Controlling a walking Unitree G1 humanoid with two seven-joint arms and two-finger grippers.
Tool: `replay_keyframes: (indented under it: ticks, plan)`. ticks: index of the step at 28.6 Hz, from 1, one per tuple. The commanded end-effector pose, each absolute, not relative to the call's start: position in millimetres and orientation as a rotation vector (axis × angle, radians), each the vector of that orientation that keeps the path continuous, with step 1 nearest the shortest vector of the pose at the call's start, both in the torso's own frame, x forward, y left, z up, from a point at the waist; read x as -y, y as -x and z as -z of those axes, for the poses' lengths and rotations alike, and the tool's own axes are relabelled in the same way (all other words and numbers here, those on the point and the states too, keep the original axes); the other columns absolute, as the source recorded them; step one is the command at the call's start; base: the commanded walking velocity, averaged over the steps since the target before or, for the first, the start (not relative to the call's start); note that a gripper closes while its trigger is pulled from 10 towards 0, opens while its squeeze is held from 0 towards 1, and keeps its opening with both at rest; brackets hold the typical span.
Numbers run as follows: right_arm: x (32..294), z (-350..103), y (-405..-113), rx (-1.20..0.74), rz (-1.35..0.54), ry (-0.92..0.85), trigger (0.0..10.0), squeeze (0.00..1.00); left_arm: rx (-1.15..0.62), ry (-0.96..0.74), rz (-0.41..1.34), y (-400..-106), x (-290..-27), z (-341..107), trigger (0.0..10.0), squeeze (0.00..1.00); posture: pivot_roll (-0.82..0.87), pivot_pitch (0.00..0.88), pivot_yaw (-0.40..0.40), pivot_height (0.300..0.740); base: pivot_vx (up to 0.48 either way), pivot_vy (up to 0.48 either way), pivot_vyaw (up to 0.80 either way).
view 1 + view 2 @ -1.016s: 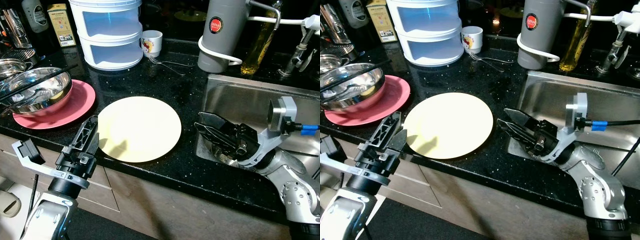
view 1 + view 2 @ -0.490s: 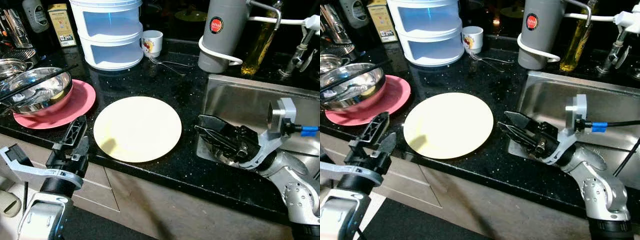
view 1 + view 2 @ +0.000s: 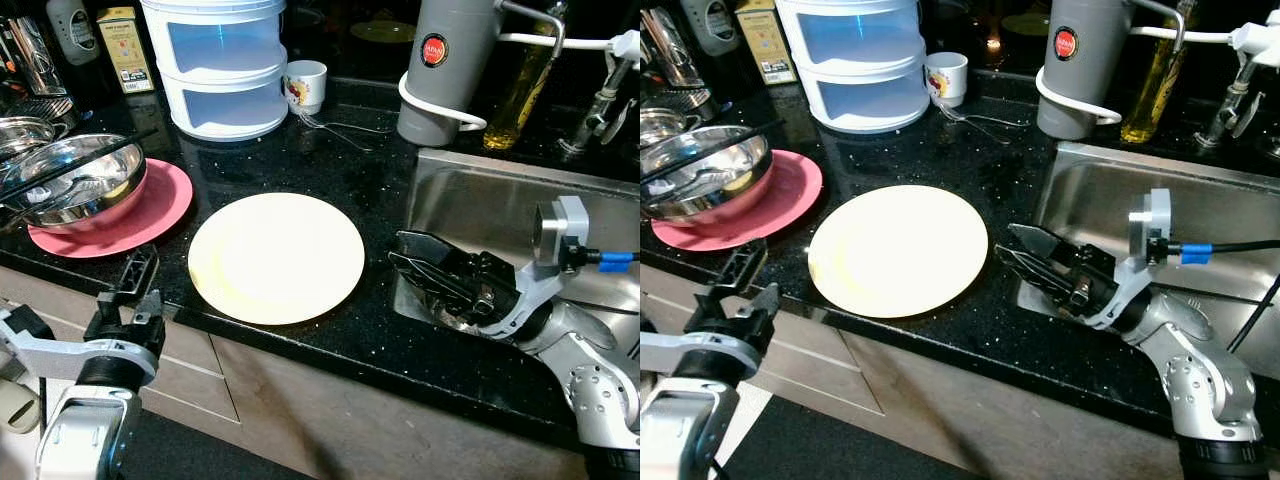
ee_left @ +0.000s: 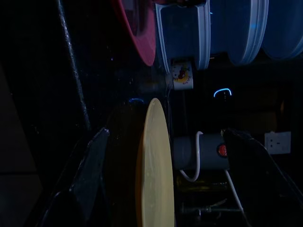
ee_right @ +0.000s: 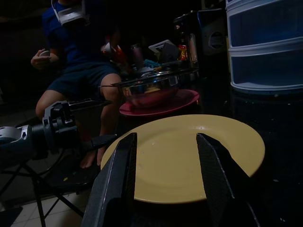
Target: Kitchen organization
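Observation:
A pale yellow plate (image 3: pixel 277 257) lies flat on the black counter (image 3: pixel 340 165), near its front edge. My left gripper (image 3: pixel 135 280) hangs open in front of the counter's edge, left of the plate and below it, holding nothing. In the left wrist view the plate (image 4: pixel 154 165) appears edge-on between the spread fingers (image 4: pixel 92 175). My right gripper (image 3: pixel 405 252) hovers open over the sink's left rim, pointing at the plate's right edge and a little apart from it. The right wrist view shows the plate (image 5: pixel 189 156) beyond its fingers (image 5: pixel 120 175).
A steel bowl (image 3: pixel 75 180) with chopsticks across it sits on a pink plate (image 3: pixel 155 205) at the left. At the back stand white stacked containers (image 3: pixel 215 65), a mug (image 3: pixel 303 85), forks (image 3: pixel 335 125), a grey flask (image 3: pixel 445 70) and an oil bottle (image 3: pixel 520 90). Sink (image 3: pixel 500 200) at right. A person (image 5: pixel 80 61) sits beyond.
My left gripper has drawn back from the yellow plate's left edge, down and to the left, in front of the counter. The right gripper has stayed put.

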State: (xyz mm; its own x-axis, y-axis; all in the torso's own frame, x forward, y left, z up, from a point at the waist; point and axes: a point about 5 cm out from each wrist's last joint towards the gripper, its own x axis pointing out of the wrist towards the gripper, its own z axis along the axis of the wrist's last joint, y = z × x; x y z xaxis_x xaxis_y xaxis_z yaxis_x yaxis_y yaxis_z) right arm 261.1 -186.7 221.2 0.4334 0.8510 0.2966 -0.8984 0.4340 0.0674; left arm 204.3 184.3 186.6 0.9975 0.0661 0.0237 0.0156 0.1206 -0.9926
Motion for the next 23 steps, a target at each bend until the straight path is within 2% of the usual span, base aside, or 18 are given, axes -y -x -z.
replay_keyframes:
  ticks: [1,23]
  plan:
    - [186,-218,-261,0.208,-1.097,-0.222,10.0,0.0,-0.015,1.569,-0.075,-207,-171,-172,10.0,0.0,0.04,0.089,-0.01,0.74,0.0,0.0,0.0]
    - [184,-216,-260,0.199,-1.088,-0.212,10.0,0.0,-0.126,1.556,0.011,-224,-157,-174,10.0,0.0,0.03,0.088,-0.008,0.74,0.0,0.0,0.0]
